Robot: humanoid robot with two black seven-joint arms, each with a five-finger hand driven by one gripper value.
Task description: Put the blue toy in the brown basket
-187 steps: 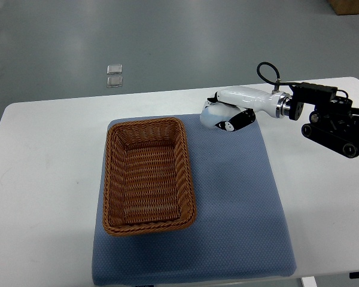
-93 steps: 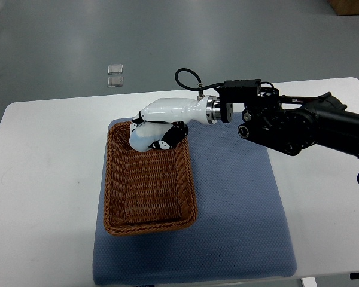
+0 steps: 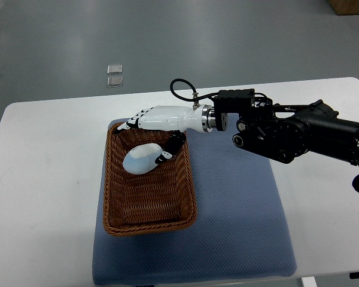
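The pale blue rounded toy lies inside the brown woven wicker basket, just beneath the right hand's spread fingers.

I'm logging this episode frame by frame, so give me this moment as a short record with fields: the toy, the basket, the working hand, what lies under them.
toy: pale blue toy lying inside the basket, in its far half
basket: brown wicker basket, upright on the mat's left part
working hand: right hand over the basket's far rim, fingers spread, holding nothing
contact: a dark fingertip right beside the toy; touching or not, cannot tell
left arm: not in view
surface: blue mat on a white table
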